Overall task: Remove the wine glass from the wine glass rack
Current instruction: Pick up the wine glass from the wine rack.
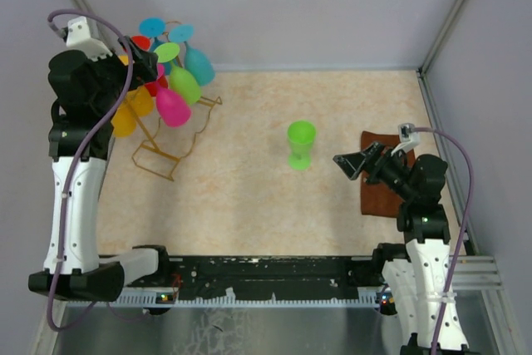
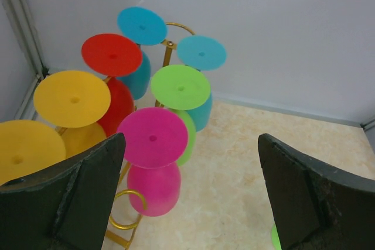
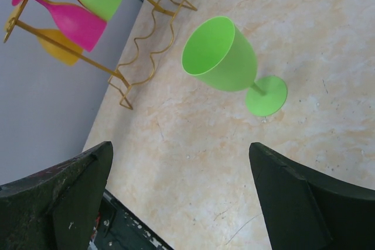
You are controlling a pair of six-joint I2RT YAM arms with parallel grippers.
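The wine glass rack (image 1: 156, 158) stands at the far left corner of the desk (image 1: 241, 197), hung with inverted glasses. The left tool (image 2: 191, 162) is spread wide and empty above the pink wine glass (image 2: 152, 139). The stem should be gripped below the foot, then slid out along the arm. The far wall (image 1: 291, 6) is close behind, and open room is found to the right. The right tool (image 3: 180, 156) is wide open and empty.

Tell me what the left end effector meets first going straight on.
Probably the pink wine glass hanging on the wine glass rack: it is nearest, just left of centre between the fingers of the open left end effector. Depth is unclear; it might slip past.
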